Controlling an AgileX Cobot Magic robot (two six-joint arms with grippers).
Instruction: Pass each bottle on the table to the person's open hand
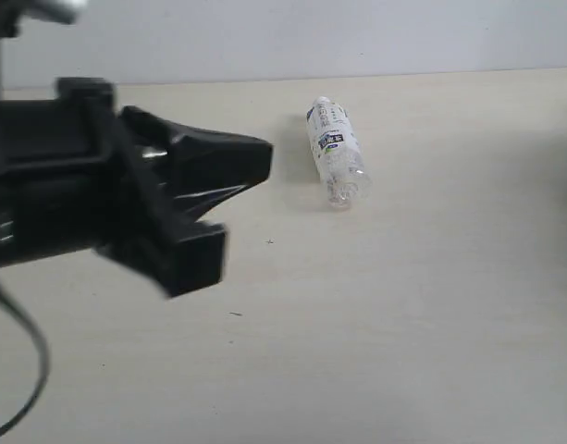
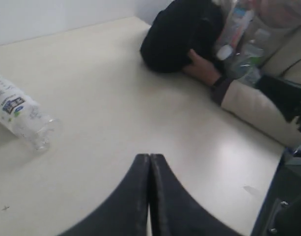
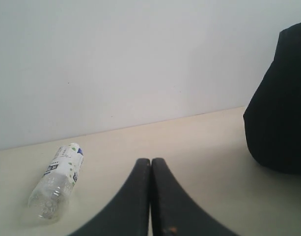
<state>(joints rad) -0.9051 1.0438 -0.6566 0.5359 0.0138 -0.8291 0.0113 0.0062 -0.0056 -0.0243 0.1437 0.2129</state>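
Observation:
One clear bottle with a white fruit-print label (image 1: 336, 153) lies on its side on the beige table (image 1: 375, 314). It also shows in the left wrist view (image 2: 20, 115) and the right wrist view (image 3: 58, 179). My left gripper (image 1: 263, 162) hovers shut and empty to the left of it, its tips (image 2: 150, 157) pressed together. My right gripper (image 3: 150, 161) is shut too, with nothing in it, and is out of the exterior view. A person's bare hand (image 2: 203, 68) rests curled at the table's edge, not spread open. Other bottles (image 2: 241, 46) are bunched, blurred, just behind it.
A large black mass (image 2: 182, 34), seemingly a bag, sits on the table by the hand and shows again (image 3: 283, 108). A beige sleeve (image 2: 256, 110) runs along that table edge. A pale wall (image 1: 292, 37) backs the table. A dark cable (image 1: 29, 370) hangs under the left arm.

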